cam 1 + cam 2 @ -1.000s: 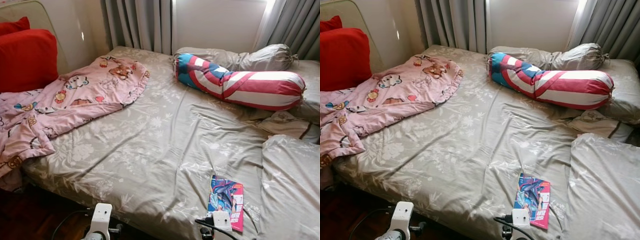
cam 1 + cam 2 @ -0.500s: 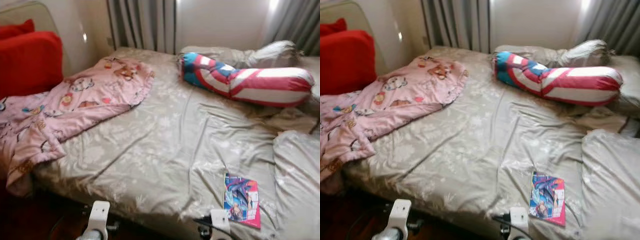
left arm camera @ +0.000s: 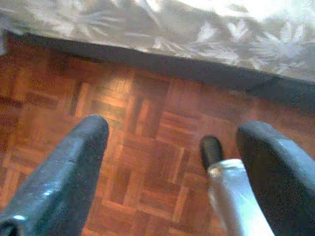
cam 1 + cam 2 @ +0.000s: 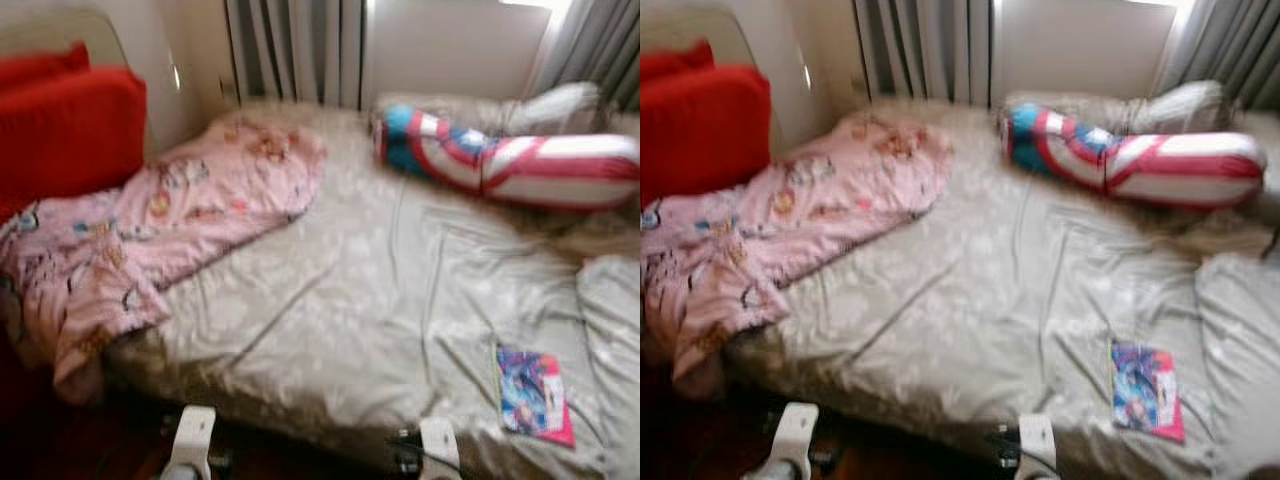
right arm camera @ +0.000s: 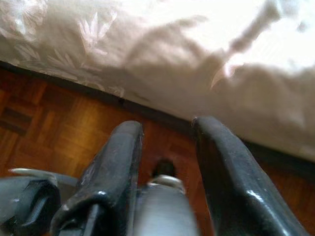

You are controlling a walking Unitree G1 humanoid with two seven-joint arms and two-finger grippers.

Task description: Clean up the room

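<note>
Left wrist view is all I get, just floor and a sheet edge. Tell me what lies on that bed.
Observer: A pink cartoon-print blanket is heaped on the left of the grey floral-sheeted bed.
Operator: Go on, the right side.
Observer: A colourful thin comic book lies flat near the front edge.
Operator: Report the right hand.
Observer: The right hand hangs open above the wooden parquet floor, close to the mattress side.

My left gripper [image 3: 172,162] had two long black fingers [image 3: 64,182], fat and a bit shiny. My right gripper [image 5: 167,147] had the same black fingers [image 5: 231,182]. Each wrist wore a white block [image 4: 192,432], and a thin black cable [image 4: 425,455] ran by the right one.
</note>
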